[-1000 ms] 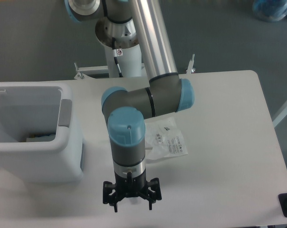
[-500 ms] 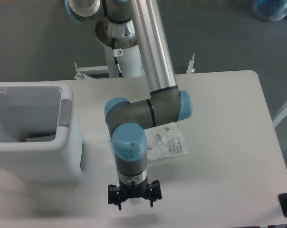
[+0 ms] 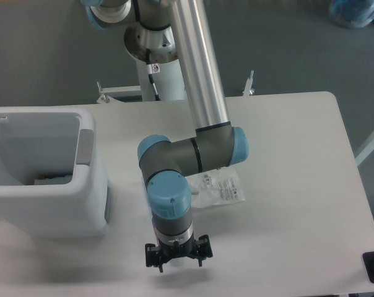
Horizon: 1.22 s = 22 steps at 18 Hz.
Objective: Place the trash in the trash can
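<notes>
While the bag (image 3: 219, 187) lies flat mid-table, partly under the arm's elbow, the bin (image 3: 44, 179) stands at the left edge with something dim inside. The arm (image 3: 193, 154) folds down, wrist vertical, its gripper (image 3: 177, 260) low over the table's (image 3: 298, 204) near edge. Below the wrist its fingers show; they are spread wide and hold nothing.

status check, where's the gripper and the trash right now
Gripper low over near table edge, jaw open and empty. Plastic bag flat on table, partly under arm. Trash can at left, something inside. No bottle seen.
</notes>
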### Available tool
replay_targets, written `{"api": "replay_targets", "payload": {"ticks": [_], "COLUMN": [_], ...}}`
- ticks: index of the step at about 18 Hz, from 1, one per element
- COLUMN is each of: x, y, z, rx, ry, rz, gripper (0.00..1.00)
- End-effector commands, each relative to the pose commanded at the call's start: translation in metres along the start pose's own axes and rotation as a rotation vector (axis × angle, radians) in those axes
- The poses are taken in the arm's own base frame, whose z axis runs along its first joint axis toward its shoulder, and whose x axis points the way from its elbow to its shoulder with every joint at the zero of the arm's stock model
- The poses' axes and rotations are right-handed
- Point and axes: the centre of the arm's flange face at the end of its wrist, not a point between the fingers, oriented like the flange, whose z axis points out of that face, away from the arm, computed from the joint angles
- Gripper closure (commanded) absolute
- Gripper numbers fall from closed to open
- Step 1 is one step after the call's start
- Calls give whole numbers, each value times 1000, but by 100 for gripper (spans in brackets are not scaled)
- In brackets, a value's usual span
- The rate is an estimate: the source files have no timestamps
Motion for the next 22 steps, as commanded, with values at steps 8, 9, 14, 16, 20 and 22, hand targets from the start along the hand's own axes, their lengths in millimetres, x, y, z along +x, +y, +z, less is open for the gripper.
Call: {"api": "replay_targets", "payload": {"ticks": [8, 9, 14, 16, 20, 22], "x": [1, 2, 3, 9, 10, 10], "y": [6, 6, 8, 11, 12, 12], "z": [12, 13, 15, 19, 20, 19], "rx": [-22, -23, -28, -36, -39, -37], "ry": [-20, -20, -20, -19, -19, -19], "rz": [-14, -12, -11, -3, 0, 0], "gripper": [0, 0, 6, 15, 25, 27]}}
